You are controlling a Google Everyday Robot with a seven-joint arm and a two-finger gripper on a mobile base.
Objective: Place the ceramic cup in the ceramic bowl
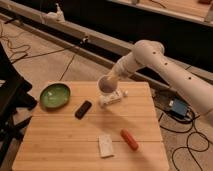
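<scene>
camera view: the gripper (pixel 113 78) hangs in the middle of the frame, above the far part of the light wooden table (pixel 60 145). it is pinched on the small round pale ceramic cup (pixel 106 85), lifted over a white oblong object (pixel 111 98). the round shallow green ceramic bowl (pixel 55 95) sits at centre left, well apart and empty. i judge that picking is done; carrying it left and letting go remain.

Gripper (pixel 112 78) holds the ceramic cup (pixel 107 85) above the wooden table (pixel 60 145), right of the green ceramic bowl (pixel 54 96)
</scene>
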